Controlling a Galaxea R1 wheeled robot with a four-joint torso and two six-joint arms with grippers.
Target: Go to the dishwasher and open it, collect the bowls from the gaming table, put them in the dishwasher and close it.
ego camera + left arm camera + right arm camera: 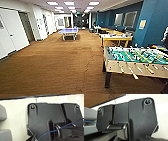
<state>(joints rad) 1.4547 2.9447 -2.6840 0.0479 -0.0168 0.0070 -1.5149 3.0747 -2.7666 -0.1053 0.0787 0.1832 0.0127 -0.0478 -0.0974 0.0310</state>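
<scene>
Gaming table [136, 60] near right on brown carpet [55, 67], ping-pong table [68, 31] far down the hall; can't tell either gripper's jaw state.

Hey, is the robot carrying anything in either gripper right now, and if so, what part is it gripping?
That cannot be told: both wrist views show the robot's own dark plate, not the fingers. The green-field table-football table stands ahead on the right.

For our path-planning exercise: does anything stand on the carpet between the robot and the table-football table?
Nothing visible does. The table-football table stands ahead to the right, and the brown carpet leading to its near side is bare. The bowls can't be made out.
</scene>
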